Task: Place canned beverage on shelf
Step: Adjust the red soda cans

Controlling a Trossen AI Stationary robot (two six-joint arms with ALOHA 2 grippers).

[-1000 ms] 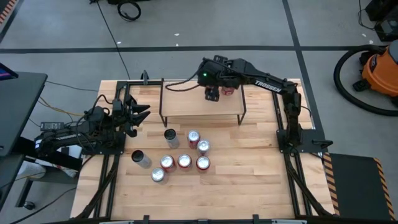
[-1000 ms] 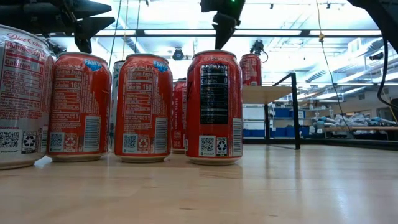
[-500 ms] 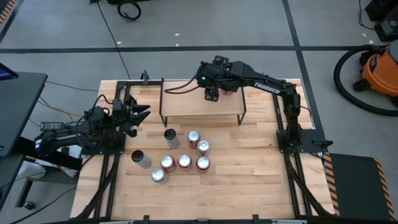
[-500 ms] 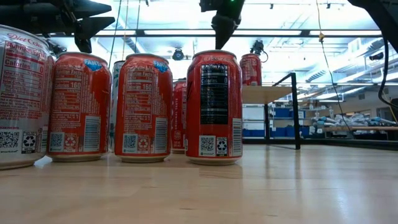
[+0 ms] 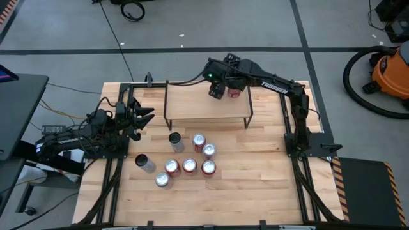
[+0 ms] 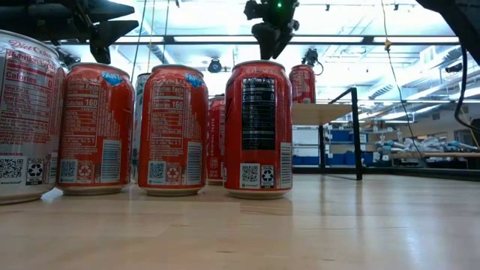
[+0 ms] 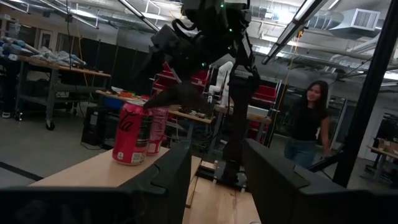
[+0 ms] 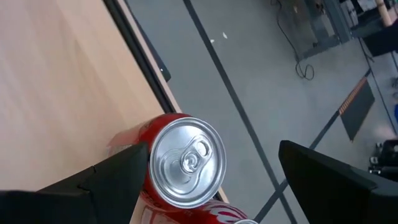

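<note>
- We see the right gripper (image 5: 218,90) hanging above the far right part of the shelf (image 5: 192,107), its fingers spread wide and holding nothing.
- In the right wrist view a red can (image 8: 184,163) stands upright on the plank between the two spread fingers (image 8: 118,174), with clear space only on the right side of it; a second red can (image 8: 224,213) peeks out just beside it.
- From above, we can make out red (image 5: 234,92) on the shelf just beside the right gripper, near the shelf's far edge.
- The left wrist view shows the two cans (image 7: 131,132) close together on the shelf, with the right gripper's dark fingers just above them.
- Our left gripper (image 5: 142,119) waits at the table's left edge, well away from the shelf, fingers partly parted and empty.
- On the table (image 5: 255,185) in front of the shelf stands a cluster of cans (image 5: 190,166): several red ones grouped together, and two silver ones (image 5: 175,141) toward the left.
- In the low view those red cans (image 6: 258,129) fill the foreground, upright, and a Diet Coke can (image 6: 22,116) stands at the left edge.
- A person (image 7: 308,127) stands in the room beyond the table.
</note>
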